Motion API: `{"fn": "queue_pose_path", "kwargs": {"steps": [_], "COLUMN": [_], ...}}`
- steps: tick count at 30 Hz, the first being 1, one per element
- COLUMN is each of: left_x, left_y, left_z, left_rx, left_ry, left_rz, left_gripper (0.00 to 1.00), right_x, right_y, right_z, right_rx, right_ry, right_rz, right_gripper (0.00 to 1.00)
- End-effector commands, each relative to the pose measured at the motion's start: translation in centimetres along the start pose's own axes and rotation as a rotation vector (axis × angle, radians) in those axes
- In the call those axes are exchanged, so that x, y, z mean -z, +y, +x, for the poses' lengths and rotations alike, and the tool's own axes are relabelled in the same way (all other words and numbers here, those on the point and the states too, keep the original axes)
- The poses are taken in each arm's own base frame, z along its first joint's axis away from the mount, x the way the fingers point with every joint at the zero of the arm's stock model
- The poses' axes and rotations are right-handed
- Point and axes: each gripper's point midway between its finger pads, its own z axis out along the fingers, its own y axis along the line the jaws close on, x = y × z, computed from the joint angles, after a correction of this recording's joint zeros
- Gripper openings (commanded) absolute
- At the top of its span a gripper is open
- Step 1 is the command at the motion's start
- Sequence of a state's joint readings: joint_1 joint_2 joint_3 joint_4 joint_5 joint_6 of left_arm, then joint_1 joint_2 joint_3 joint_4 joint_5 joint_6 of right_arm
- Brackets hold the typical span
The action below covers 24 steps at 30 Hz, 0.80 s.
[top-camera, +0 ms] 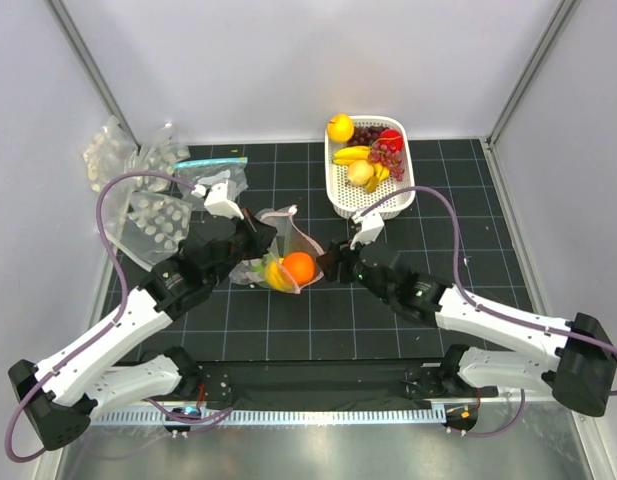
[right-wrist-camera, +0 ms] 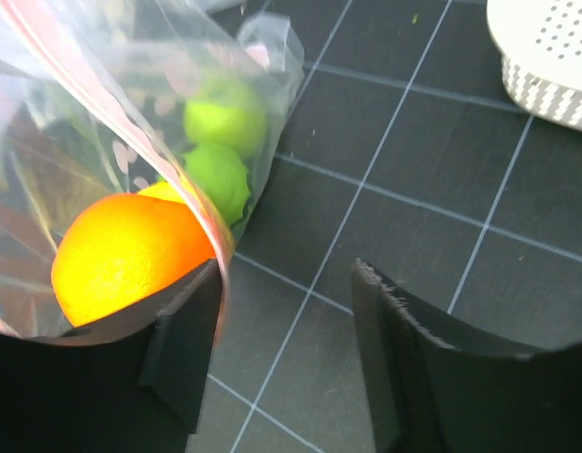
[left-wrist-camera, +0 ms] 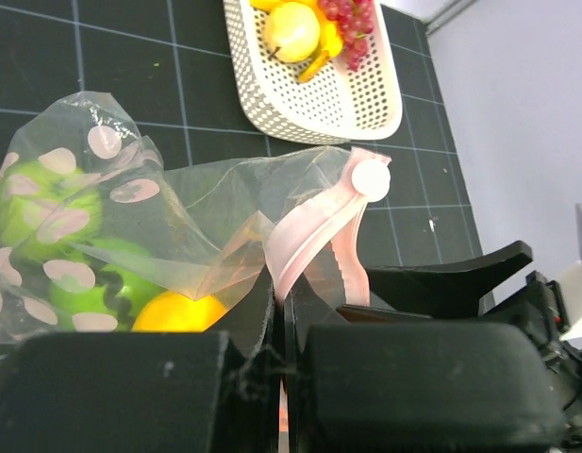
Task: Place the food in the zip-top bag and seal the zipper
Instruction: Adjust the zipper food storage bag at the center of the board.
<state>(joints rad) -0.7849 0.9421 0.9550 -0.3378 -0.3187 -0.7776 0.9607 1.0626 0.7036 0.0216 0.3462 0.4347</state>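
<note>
The dotted clear zip-top bag (top-camera: pixel 280 232) lies mid-table with an orange (top-camera: pixel 298 267), a banana (top-camera: pixel 276 276) and green fruit (top-camera: pixel 256 267) inside. My left gripper (top-camera: pixel 256 234) is at the bag's left side, shut on the pinkish zipper strip (left-wrist-camera: pixel 314 222), which runs down between its closed jaws (left-wrist-camera: pixel 281 307). My right gripper (top-camera: pixel 326 262) is open at the bag's right side. In the right wrist view its gap (right-wrist-camera: pixel 286 283) is over bare mat, and its left finger (right-wrist-camera: pixel 182 330) touches the bag mouth by the orange (right-wrist-camera: pixel 130 255). Green fruit (right-wrist-camera: pixel 220 179) lies deeper in.
A white perforated basket (top-camera: pixel 338 195) at the back right holds a lemon, bananas, grapes and other fruit. Several more dotted bags (top-camera: pixel 153 215) lie at the back left, beside one with a teal strip (top-camera: pixel 208 162). White walls enclose the black gridded mat.
</note>
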Motion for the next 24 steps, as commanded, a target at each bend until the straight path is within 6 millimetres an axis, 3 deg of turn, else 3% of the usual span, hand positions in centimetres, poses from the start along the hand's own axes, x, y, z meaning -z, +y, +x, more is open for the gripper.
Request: {"fn": "queue_pose_path", "kwargs": {"steps": [1, 3, 5, 6, 7, 9, 10, 11, 12, 13, 14, 15, 16, 18, 20, 24], "left_x": [0.2, 0.3, 0.3, 0.3, 0.4, 0.5, 0.5, 0.0, 0.1, -0.2, -0.4, -1.2, -0.9, -1.0, -0.5, 0.3], "left_y": [0.7, 0.9, 0.9, 1.1, 1.3, 1.9, 2.1, 2.0, 1.0, 0.2, 0.0, -0.4, -1.7, -2.4, -3.6, -4.7], "left_z": [-1.5, -1.6, -1.7, -1.8, -2.1, -3.2, -3.2, -2.9, -3.7, -3.2, -2.6, -1.9, -2.0, -2.0, -2.2, -1.8], "left_rx": [-0.004, -0.005, -0.006, -0.009, -0.014, -0.018, -0.023, -0.033, -0.026, -0.030, -0.042, -0.055, -0.060, -0.066, -0.066, -0.088], "left_ry": [-0.063, -0.068, -0.070, -0.078, -0.089, -0.128, -0.121, -0.102, -0.101, -0.060, -0.018, 0.027, 0.068, 0.101, 0.135, 0.224], "left_rz": [-0.040, -0.046, -0.048, -0.055, -0.070, -0.117, -0.134, -0.146, -0.127, -0.102, -0.102, -0.105, -0.070, -0.061, -0.028, -0.001], "left_gripper": [0.00, 0.00, 0.00, 0.00, 0.00, 0.00, 0.00, 0.00, 0.00, 0.00, 0.00, 0.00, 0.00, 0.00, 0.00, 0.00], "right_x": [-0.9, -1.2, -1.3, -1.1, -0.8, 0.3, 1.6, 2.4, 3.3, 4.4, 5.0, 5.5, 6.3, 6.0, 5.8, 3.9], "right_y": [1.7, 2.3, 2.6, 2.5, 2.6, 1.4, 1.5, 1.1, 0.4, 0.8, 0.6, 0.1, 0.8, 0.6, 0.9, 0.3], "right_z": [-1.0, -0.8, -0.6, -0.9, -1.9, -2.4, -5.5, -6.7, -6.9, -9.5, -10.5, -10.0, -12.1, -11.5, -12.4, -11.7], "right_rx": [-0.057, -0.061, -0.067, -0.067, -0.067, -0.041, -0.052, -0.035, -0.013, -0.018, -0.006, 0.025, 0.018, 0.064, 0.081, 0.147], "right_ry": [-0.001, 0.012, 0.020, 0.018, 0.001, 0.027, -0.041, -0.060, -0.035, -0.073, -0.080, -0.033, -0.054, 0.022, 0.028, 0.082], "right_rz": [-0.036, -0.057, -0.066, -0.062, -0.058, 0.008, 0.023, 0.046, 0.083, 0.086, 0.108, 0.134, 0.124, 0.154, 0.167, 0.231], "right_gripper": [0.60, 0.53, 0.38, 0.27, 0.01, 0.01, 0.01, 0.01, 0.01, 0.01, 0.01, 0.01, 0.01, 0.01, 0.01, 0.01]}}
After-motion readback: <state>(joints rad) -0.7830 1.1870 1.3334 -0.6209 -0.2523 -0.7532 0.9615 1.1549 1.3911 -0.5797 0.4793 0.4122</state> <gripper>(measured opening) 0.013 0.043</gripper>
